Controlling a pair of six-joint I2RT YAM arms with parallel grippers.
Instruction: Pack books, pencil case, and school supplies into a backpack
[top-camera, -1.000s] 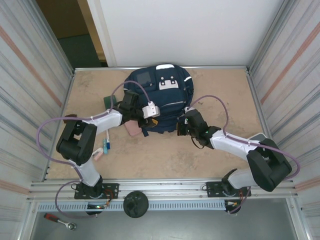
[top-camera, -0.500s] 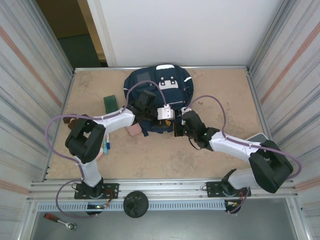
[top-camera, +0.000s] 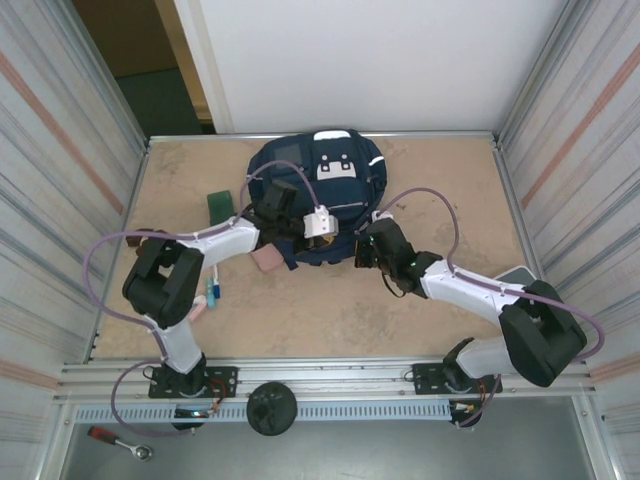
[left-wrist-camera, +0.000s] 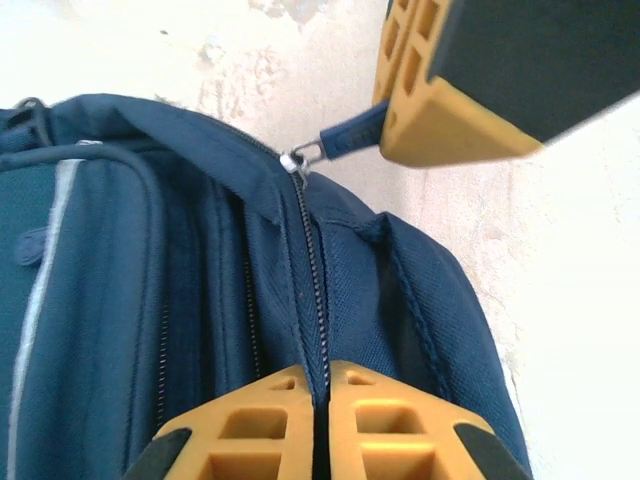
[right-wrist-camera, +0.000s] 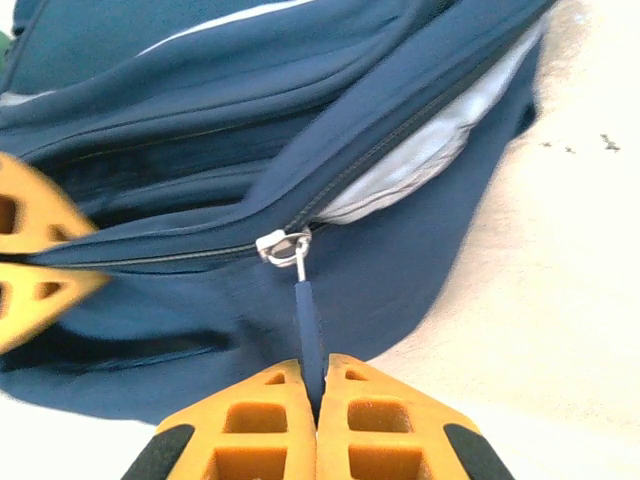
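Left arm (top-camera: 225, 238) swings from backpack's (top-camera: 320, 185) left edge, near pink pencil case (top-camera: 267, 260), rightward across backpack's near edge, then eases slightly back left. Left claw (left-wrist-camera: 320, 385) goes from half open to closed; its tips now pinch backpack fabric at zipper line (left-wrist-camera: 310, 250). Purple cable (top-camera: 270, 172) looping above left wrist shifts right with it. Right claw (right-wrist-camera: 318, 378), gripping zipper pull (right-wrist-camera: 308, 325), dips slightly toward tabletop's near side midway, then returns to about its starting spot.
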